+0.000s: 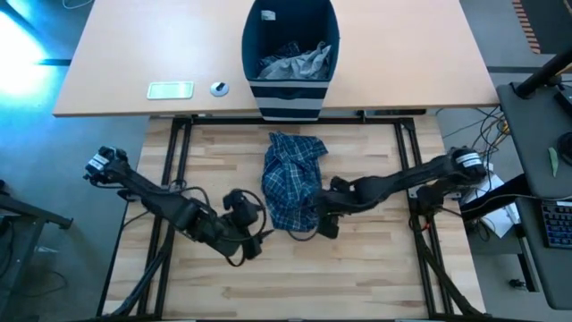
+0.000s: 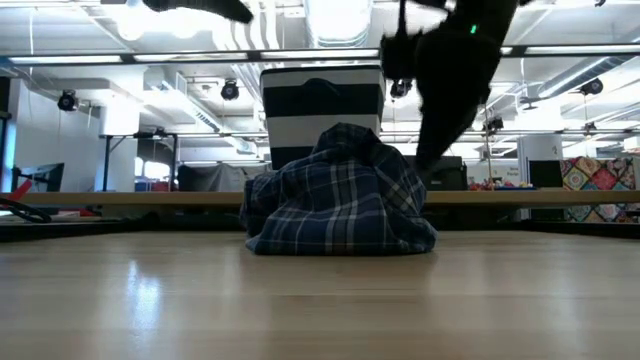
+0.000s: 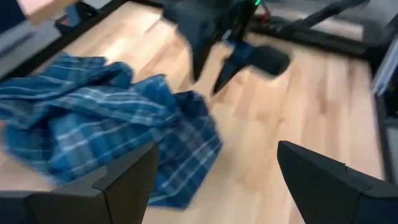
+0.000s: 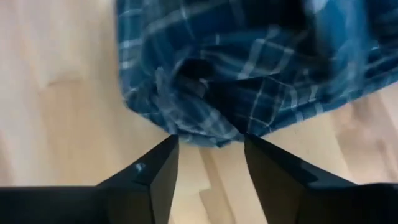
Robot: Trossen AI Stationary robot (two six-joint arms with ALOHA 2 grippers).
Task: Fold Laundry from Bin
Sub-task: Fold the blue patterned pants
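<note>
Pale wooden table (image 1: pixel 357 268) with the striped navy bin (image 1: pixel 291 54) on a desk behind, in a ceiling-lit workshop. Crumpled blue plaid garment (image 1: pixel 293 179) lies mid-table. Left gripper (image 3: pixel 211 180) spread wide beside it; right gripper (image 4: pixel 208 155) parted at its edge, holding nothing.

The surface (image 1: pixel 357 259) is pale planked wood with a soft sheen. The plaid laundry (image 1: pixel 293 179) is soft, crumpled woven cloth. The bin (image 1: pixel 290 98) is matt fabric.
</note>
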